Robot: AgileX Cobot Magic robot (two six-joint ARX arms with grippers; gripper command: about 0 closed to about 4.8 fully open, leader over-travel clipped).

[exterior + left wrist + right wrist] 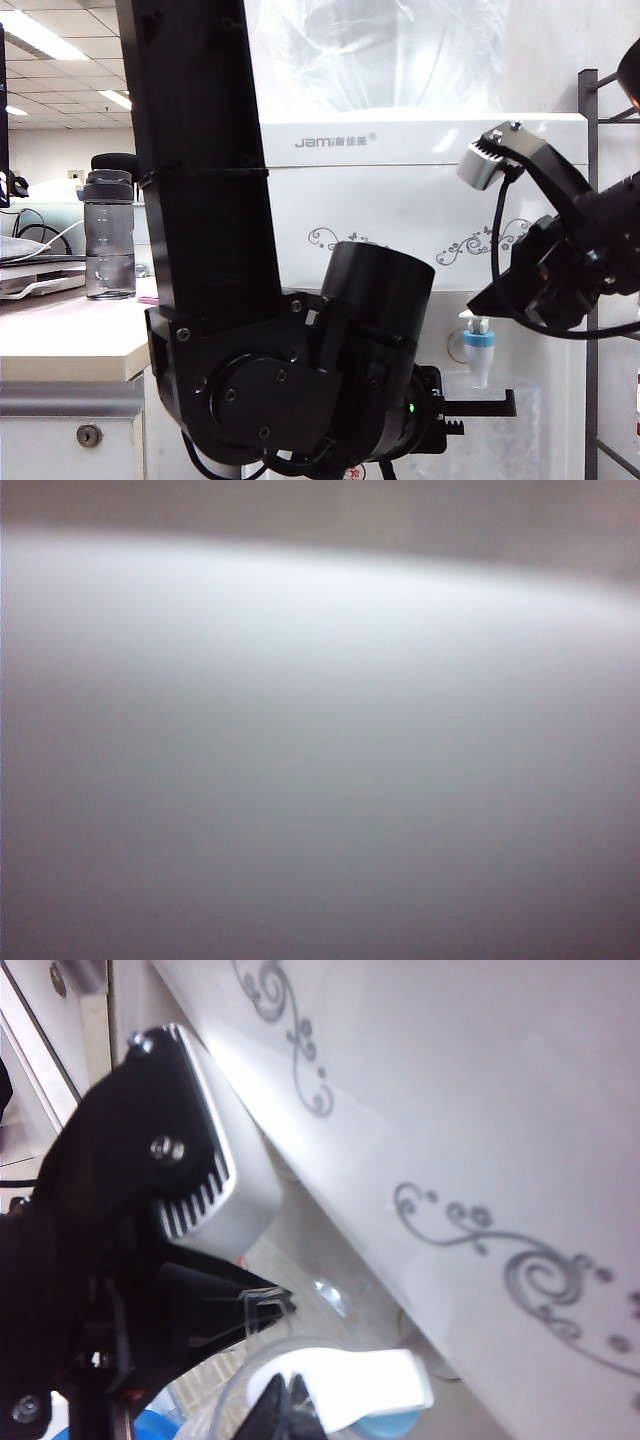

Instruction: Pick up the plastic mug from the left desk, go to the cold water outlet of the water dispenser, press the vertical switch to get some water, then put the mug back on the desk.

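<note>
under the blue tap (479, 345): mug (492, 392) held, left tool (478, 408) clamped on it
right tool (285, 1405): tips together, near switch (478, 325)
step: filling
next: press switch down

left arm (200, 200) fills middle of exterior view, black upper link rising steeply, bulky wrist housing folded low. left gripper (480, 408) juts level toward right, toothed fingers closed together. left wrist view all blur. right arm (600, 240) enters from right edge, silver camera on top. right gripper (285, 1400) seen only as 2 dark fingertips, close together; state unclear.
</note>
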